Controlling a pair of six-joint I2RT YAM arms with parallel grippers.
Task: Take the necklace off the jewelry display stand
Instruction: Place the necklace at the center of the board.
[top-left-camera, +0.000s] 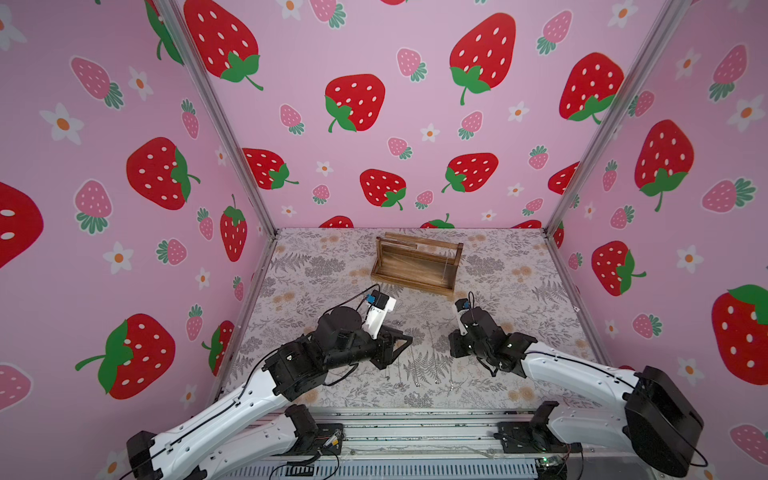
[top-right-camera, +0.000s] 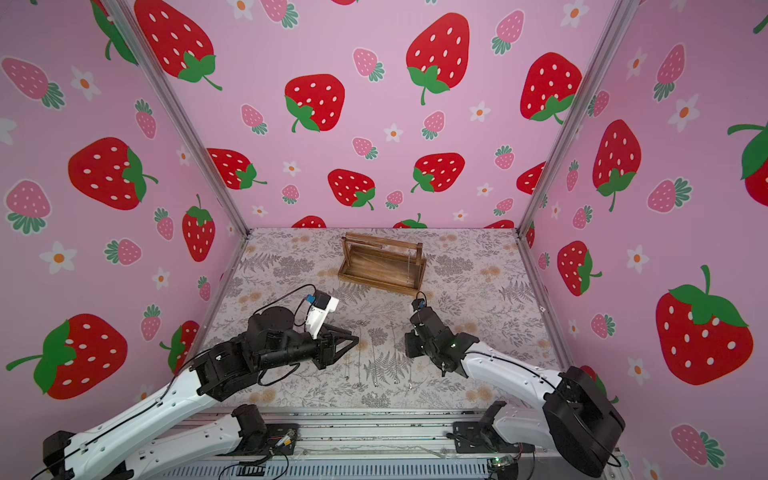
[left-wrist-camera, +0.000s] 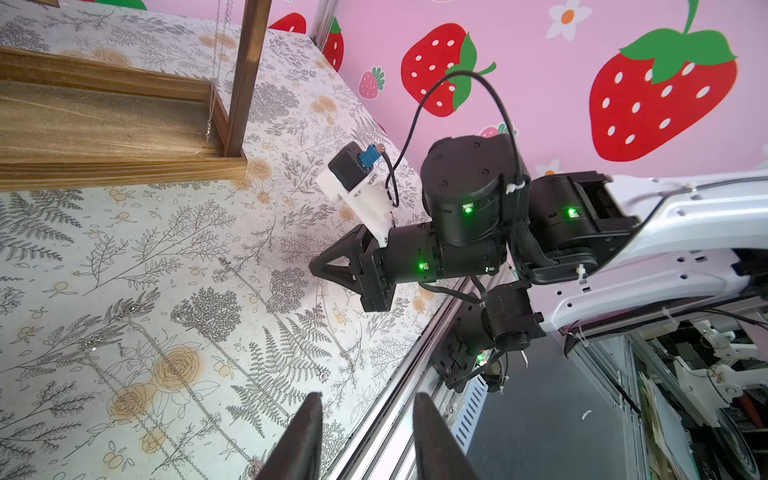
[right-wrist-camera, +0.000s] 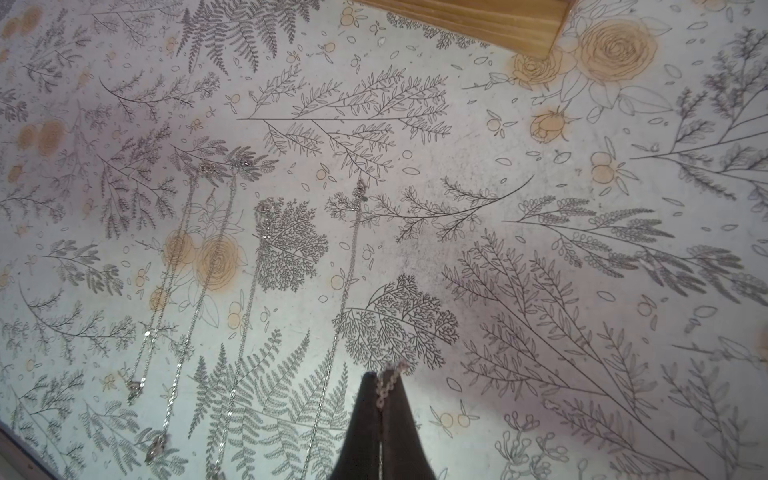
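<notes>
The brown wooden jewelry display stand (top-left-camera: 415, 266) (top-right-camera: 382, 268) stands at the back of the table. A thin silver necklace (left-wrist-camera: 214, 79) hangs from its top bar near the right end post; in a top view this necklace (top-left-camera: 446, 259) shows only as a faint line. My right gripper (right-wrist-camera: 382, 376) (left-wrist-camera: 313, 266) is low over the table in front of the stand, shut on a short bit of silver chain (right-wrist-camera: 388, 380). The rest of that chain trails down onto the table. My left gripper (left-wrist-camera: 370, 401) (top-left-camera: 407, 340) is open and empty, pointing at the right arm.
Several silver necklaces (right-wrist-camera: 232, 299) (top-left-camera: 415, 376) lie stretched out side by side on the floral table cover (top-left-camera: 332, 270), between the two arms and the front metal rail (left-wrist-camera: 399, 386). Pink strawberry walls close the table on three sides.
</notes>
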